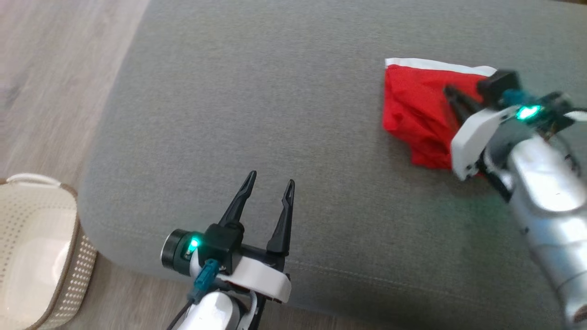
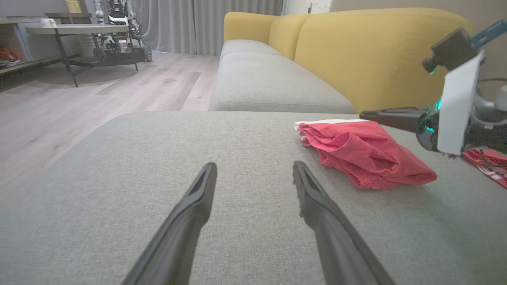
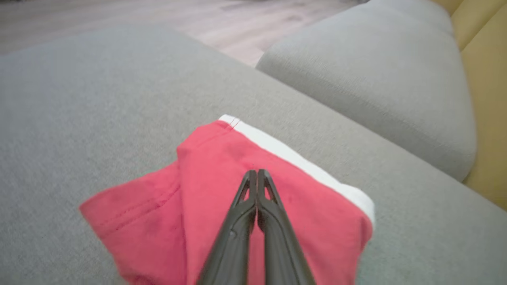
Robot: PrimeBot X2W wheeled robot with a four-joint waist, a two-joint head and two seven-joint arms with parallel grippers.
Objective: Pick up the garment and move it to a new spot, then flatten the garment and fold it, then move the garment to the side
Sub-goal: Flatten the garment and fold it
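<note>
Right wrist view: the right gripper point(image 3: 257, 172) was shut tight over the red garment point(image 3: 190, 213). Head view had the left gripper point(image 1: 270, 179) gaping open, a basket point(image 1: 34, 178) beside the cushion point(image 1: 275, 91).

You get soft even light, no hard shadows. Head view: right gripper point(image 1: 448, 90) motion-blurred, green LED point(image 1: 527, 112) glow on cushion point(image 1: 458, 201). R-wrist view soft.
</note>
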